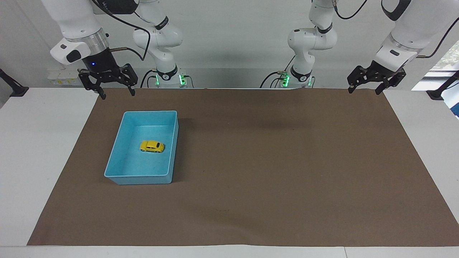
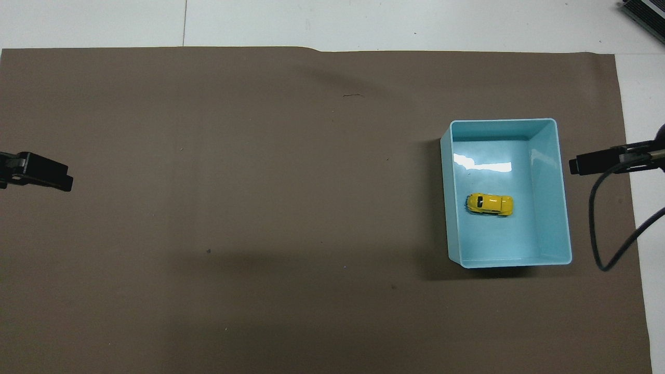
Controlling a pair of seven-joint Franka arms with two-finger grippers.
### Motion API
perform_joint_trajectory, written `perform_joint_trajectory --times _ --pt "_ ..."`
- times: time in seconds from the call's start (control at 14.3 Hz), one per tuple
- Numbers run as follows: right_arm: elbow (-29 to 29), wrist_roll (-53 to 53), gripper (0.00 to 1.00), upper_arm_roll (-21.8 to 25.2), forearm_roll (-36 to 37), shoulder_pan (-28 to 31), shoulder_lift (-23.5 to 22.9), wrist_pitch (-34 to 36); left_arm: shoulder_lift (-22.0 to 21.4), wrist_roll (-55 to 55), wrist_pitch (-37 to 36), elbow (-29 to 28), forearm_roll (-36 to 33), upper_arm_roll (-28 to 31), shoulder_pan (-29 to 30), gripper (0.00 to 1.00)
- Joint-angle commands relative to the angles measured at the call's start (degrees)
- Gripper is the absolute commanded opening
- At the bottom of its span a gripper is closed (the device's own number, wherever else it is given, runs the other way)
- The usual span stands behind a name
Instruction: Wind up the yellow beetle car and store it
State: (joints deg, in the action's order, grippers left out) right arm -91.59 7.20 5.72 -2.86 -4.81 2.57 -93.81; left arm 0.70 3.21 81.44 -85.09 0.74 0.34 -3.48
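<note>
Sitting on its wheels in the middle of a light blue bin [image 1: 123, 150], one yellow beetle car [image 1: 152, 146] rests on the bin's floor, its length running across the bin's short width and its body clear of all four walls. It is the only thing in the bin, and the bin is the only container on the bench [image 1: 43, 150]. No brand, label or lettering can be read on the car or the bin.

The bin stands on a brown mat [image 1: 272, 161] that covers most of the white bench, toward the right arm's end and about midway between the robots' edge and the opposite edge.

Two arms wait, one at each end. The right claw [image 1: 116, 93] hangs with its fingers spread and nothing between them, over the mat's right end, about midway along it, near the bin but above and apart from it. The left claw [image 1: 364, 90] hangs likewise spread and empty over the mat's left end, about midway along it, well apart from bin and car.

Writing on the right arm's upper housing is cut off and cannot be read.
</note>
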Motion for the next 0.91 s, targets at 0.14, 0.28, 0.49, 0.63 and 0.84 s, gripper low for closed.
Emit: perform_joint_trajectory --times 0.14,0.28,0.49,0.63,0.84 --pt "0.4 -1.0 1.0 -2.4 0.1 3.0 -0.5 3.4 -0.4 -0.6 -0.6 -0.1 -0.5 -0.2 0.3 1.0" --pt "1.1 -0.9 1.0 -2.8 0.0 3.8 -0.9 3.4 -0.4 -0.6 -0.6 -0.1 -0.5 -0.2 0.3 1.0" --pt "3.0 -1.3 1.0 -4.4 0.1 3.9 -1.9 4.0 -0.4 -0.6 -0.6 -0.2 -0.5 -0.2 0.3 1.0" --pt "4.5 -1.4 1.0 -5.8 0.0 4.6 -2.0 4.3 -0.5 -0.6 -0.6 -0.1 -0.5 -0.2 0.3 1.0" --pt "4.5 -1.4 1.0 -5.7 0.7 4.6 -1.9 4.3 -0.4 -0.6 -0.6 -0.2 -0.5 -0.2 0.3 1.0"
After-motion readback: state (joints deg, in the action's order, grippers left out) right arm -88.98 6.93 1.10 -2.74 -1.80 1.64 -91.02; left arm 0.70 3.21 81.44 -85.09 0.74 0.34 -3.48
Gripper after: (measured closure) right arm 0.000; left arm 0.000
